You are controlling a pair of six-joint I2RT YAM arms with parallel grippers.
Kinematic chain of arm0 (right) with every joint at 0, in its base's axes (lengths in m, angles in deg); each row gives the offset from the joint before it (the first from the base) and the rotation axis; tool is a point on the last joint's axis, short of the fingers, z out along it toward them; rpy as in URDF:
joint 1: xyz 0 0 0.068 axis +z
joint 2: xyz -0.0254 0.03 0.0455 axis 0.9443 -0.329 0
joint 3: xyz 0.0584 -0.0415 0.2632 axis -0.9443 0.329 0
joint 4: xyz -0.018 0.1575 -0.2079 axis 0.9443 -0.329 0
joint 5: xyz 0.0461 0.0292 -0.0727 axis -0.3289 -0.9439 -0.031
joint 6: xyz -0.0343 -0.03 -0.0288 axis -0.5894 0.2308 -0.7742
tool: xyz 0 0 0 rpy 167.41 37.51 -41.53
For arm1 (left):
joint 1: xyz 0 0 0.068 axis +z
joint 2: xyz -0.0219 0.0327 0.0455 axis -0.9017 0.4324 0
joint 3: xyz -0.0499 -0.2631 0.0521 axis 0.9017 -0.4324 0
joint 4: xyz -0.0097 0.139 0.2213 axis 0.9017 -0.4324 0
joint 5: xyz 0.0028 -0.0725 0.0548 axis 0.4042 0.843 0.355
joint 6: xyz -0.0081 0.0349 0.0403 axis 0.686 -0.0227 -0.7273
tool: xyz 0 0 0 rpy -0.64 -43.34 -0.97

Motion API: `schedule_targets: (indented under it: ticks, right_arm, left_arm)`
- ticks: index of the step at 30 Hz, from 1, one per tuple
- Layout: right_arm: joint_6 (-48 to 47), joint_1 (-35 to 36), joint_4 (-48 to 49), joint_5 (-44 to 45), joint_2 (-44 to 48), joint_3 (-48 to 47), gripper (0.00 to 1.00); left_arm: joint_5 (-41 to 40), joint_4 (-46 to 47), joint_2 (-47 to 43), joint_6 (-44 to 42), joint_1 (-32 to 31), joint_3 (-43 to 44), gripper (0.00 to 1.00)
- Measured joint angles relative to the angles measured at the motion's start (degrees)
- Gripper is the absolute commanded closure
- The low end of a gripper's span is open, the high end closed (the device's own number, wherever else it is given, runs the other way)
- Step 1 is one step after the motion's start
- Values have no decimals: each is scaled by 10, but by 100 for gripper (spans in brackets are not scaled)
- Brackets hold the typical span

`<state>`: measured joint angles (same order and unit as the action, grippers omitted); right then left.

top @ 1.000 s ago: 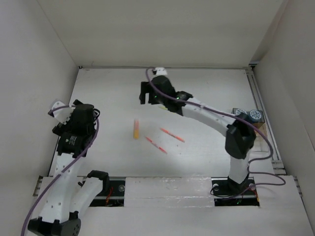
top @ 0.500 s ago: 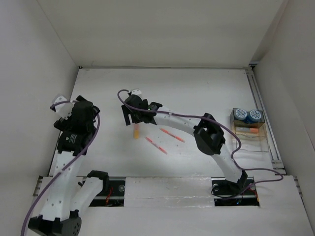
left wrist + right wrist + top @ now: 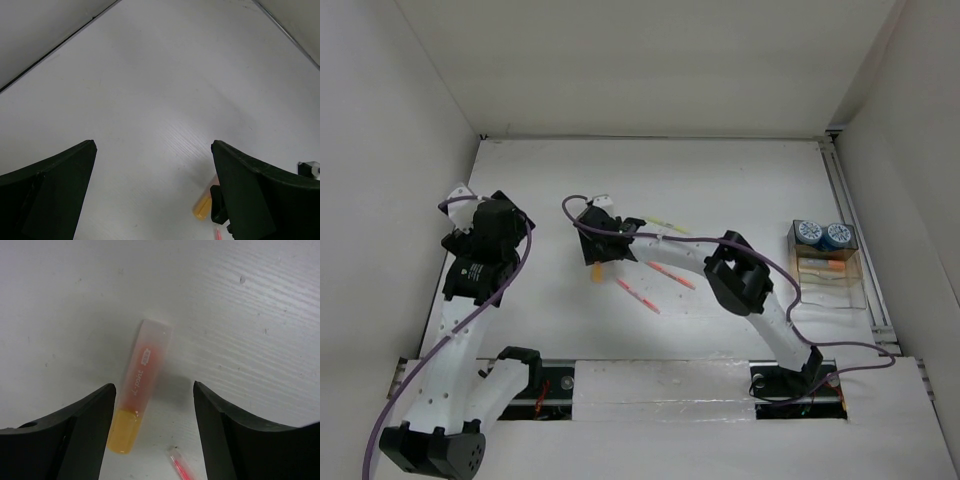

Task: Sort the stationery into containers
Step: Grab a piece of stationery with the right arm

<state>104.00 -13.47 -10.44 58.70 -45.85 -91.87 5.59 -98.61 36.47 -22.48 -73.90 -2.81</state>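
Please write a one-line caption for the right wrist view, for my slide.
Open right gripper over the white table, an orange marker lying between its fingers, a pink pen tip nearby.

Short orange marker with translucent barrel and yellow cap [image 3: 139, 390], right wrist view: white lettering [image 3: 136, 382] runs along the barrel from 7 toward 1 o'clock, possibly "point", too blurred to be sure. Small white label [image 3: 146, 356] sits nearer its 1 o'clock end, print unreadable.
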Motion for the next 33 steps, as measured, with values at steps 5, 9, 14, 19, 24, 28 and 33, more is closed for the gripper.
schedule_targets:
  ticks: [5,9,14,19,24,28,33]
  right_arm:
    - [8,6,5,-3,-18,4,41]
    - [9,9,9,2,-26,-2,79]
    - [17,10,15,0,-31,-8,100]
    - [16,7,75,-49,-30,4,100]
    - [23,-10,197,-148,12,105,100]
    - [22,-21,213,-139,90,162,100]
    - [34,-52,227,-87,273,242,100]
  left_arm:
    - [3,0,0,-3,0,0,0]
    - [3,0,-2,-3,0,0,0]
    - [3,0,-11,-3,0,0,0]
    - [4,0,-17,-3,0,0,0]
    - [46,24,-31,-22,0,-11,0]
    - [119,52,-27,-54,-12,-21,0]
    - [160,68,2,-72,-16,-23,0]
